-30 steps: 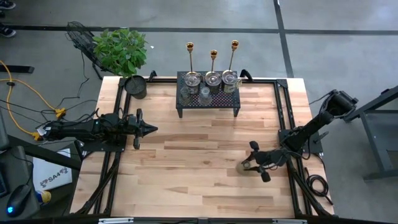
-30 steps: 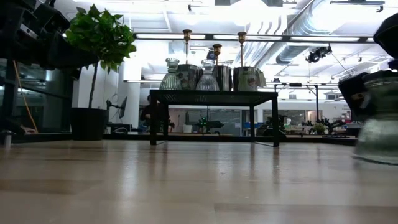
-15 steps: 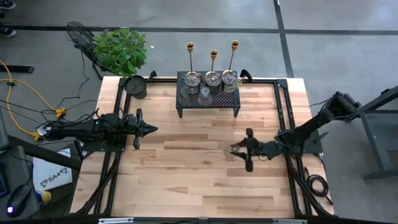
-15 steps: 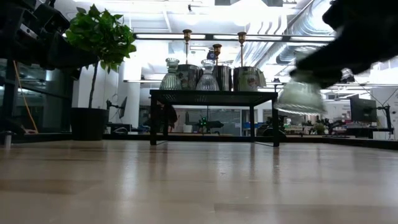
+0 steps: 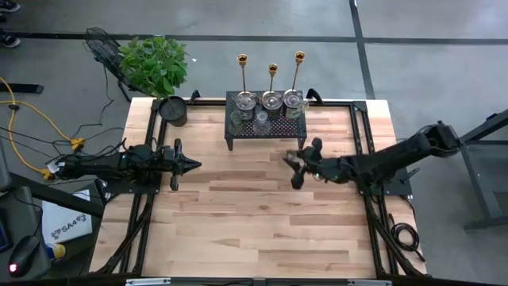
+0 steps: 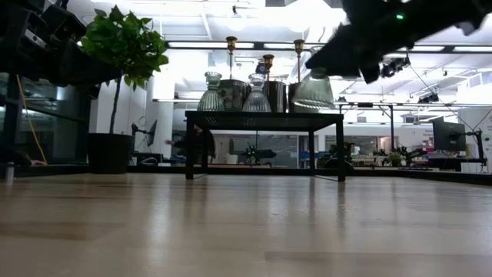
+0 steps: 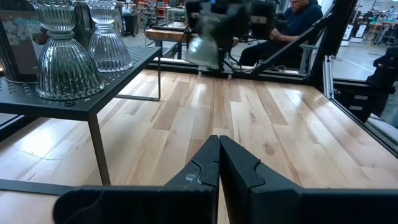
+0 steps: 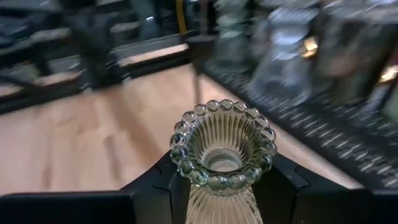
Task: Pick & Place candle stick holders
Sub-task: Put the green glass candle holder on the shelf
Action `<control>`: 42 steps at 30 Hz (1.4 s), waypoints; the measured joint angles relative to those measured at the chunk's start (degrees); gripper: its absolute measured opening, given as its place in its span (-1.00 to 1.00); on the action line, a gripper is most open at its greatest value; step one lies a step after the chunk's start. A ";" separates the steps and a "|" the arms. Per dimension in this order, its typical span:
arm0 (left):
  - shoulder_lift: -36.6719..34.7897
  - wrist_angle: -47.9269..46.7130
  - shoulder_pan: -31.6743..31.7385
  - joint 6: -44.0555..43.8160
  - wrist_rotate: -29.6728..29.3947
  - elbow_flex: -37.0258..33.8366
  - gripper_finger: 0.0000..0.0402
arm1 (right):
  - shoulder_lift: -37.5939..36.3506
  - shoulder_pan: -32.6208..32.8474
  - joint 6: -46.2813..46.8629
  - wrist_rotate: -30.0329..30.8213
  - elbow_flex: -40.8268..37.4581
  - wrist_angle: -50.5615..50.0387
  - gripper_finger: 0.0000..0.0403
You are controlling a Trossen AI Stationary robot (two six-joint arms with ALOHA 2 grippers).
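Right gripper carried a glass holder toward the rack.

The right gripper (image 5: 297, 168) was clamped on a ribbed glass candle holder (image 8: 222, 152), held upright with its beaded mouth up, above the table (image 5: 238, 214) and just in front of the rack's right end. The black mesh rack (image 5: 266, 127) lay beyond the holder, toward the far edge, with two similar glass holders (image 7: 65, 59) already on it and three gold candlesticks (image 5: 272, 75) behind. The left gripper (image 5: 189, 165) was closed, empty, waiting well apart at the left side.

Ribbed glass holder (image 8: 222, 163) held aloft, seemingly near the rack's holders (image 5: 267, 102).
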 joint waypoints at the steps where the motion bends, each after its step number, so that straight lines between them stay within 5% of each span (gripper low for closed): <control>1: 0.00 0.01 0.01 -0.01 0.00 0.00 -1.00 | 0.00 -1.12 0.00 0.55 0.90 -0.67 -0.34; 18: -0.01 0.00 0.00 0.00 0.00 0.00 -1.00 | 0.00 -19.01 9.17 0.21 10.49 -15.59 -0.34; 42: 0.01 -0.01 0.00 -0.01 0.00 -0.02 -1.00 | 9.29 -25.80 13.58 -2.54 18.19 -20.75 -0.34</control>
